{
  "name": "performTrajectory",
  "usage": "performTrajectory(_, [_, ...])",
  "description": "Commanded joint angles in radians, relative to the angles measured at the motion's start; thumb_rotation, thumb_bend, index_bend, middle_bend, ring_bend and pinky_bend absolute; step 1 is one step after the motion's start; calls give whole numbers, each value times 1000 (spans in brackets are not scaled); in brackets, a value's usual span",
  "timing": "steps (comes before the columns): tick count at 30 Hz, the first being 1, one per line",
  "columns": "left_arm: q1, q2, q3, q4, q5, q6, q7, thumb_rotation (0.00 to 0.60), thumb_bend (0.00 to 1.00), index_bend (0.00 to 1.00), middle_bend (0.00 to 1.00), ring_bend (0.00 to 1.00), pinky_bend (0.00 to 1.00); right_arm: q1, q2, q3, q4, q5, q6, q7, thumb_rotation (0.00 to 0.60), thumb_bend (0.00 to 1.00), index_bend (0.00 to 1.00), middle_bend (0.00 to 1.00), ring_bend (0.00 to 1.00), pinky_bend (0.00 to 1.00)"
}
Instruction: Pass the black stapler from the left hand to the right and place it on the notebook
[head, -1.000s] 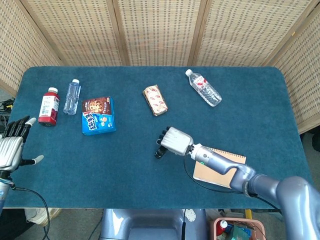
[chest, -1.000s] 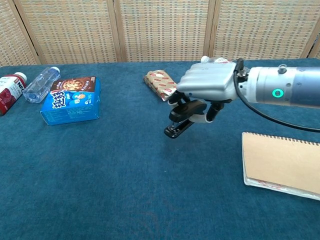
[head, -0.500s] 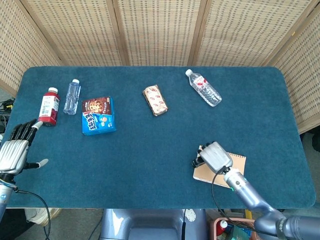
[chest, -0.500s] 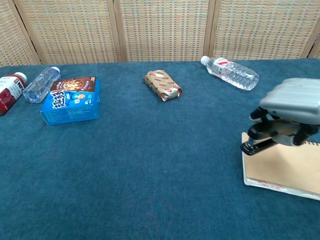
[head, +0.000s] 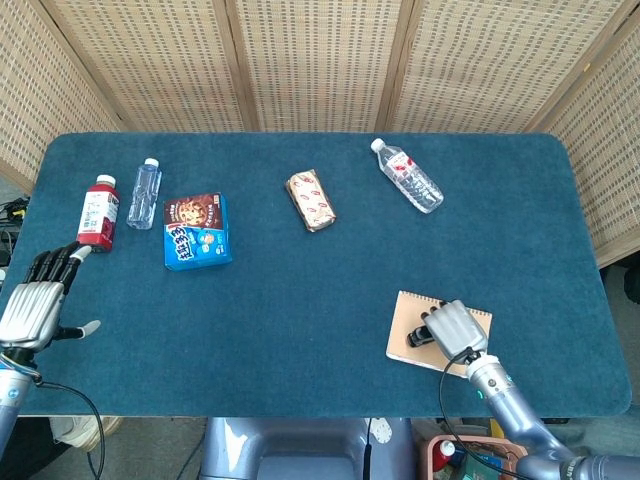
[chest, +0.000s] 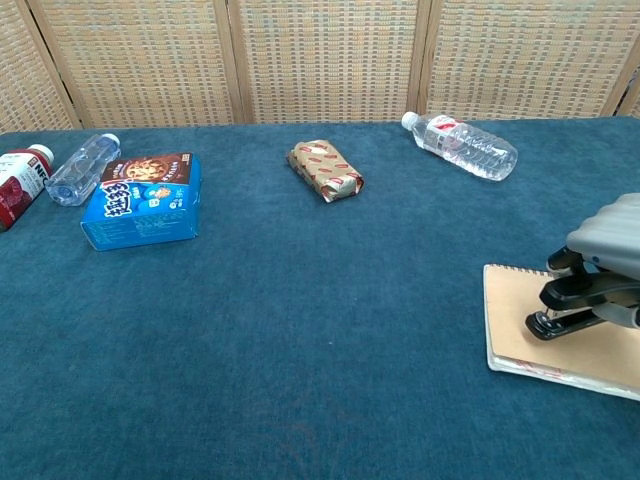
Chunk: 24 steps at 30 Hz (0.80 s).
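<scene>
Your right hand (head: 455, 327) grips the black stapler (chest: 568, 312) w/ fingers curled round it, the stapler's front end low over the tan spiral notebook (chest: 515, 322); contact w/ the cover can't be told. Your left hand (head: 34, 300) hangs at the table's (head: 300, 290) left edge, fingers apart, holding nothing. Far side, L to R: red bottle (head: 97, 212), small clear bottle (head: 144, 193), blue cookie box (head: 197, 231), wrapped snack (head: 311, 200), water bottle (head: 408, 176).

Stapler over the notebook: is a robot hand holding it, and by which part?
Yes, the right hand grips the black stapler by its rear; the front end sticks out.
</scene>
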Motion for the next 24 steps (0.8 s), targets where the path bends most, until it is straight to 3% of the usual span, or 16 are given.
performTrajectory(1, [0,-1,-1,0,-1,-2,1,600,67,0,0,0,0,-11,-24,-8,30,-19,0,16,600,553,570,575,468,560])
performTrajectory(2, [0,-1,-1,0,-1,-2,1,600,68,0,0,0,0,-12,-27,-9,35,-23,-1,18,600,525,540,548,457,536])
performTrajectory(3, [0,-1,-1,0,-1,-3,2,600,68,0,0,0,0,-14,-31,-11,40,-26,-4,24,600,431,442,468,395,461])
performTrajectory(4, [0,-1,-1,0,-1,-3,2,600,68,0,0,0,0,-16,-32,-13,43,-27,-7,30,600,325,329,359,305,367])
performTrajectory(5, [1,-1,-1,-1,-1,-5,1,600,68,0,0,0,0,-19,-33,-16,47,-26,-14,40,600,159,159,188,164,201])
performTrajectory(7, [1,0,-2,-1,-1,-6,1,600,68,0,0,0,0,-26,-33,-20,52,-25,-20,56,600,5,1,7,3,20])
performTrajectory(16, [6,3,-6,-6,3,-2,-7,600,68,0,0,0,0,-83,-21,-18,41,-163,108,96,600,0,0,0,0,0])
performTrajectory(24, [15,8,0,-15,25,9,-10,600,68,0,0,0,0,-139,85,-14,-42,-269,220,143,600,0,0,0,0,0])
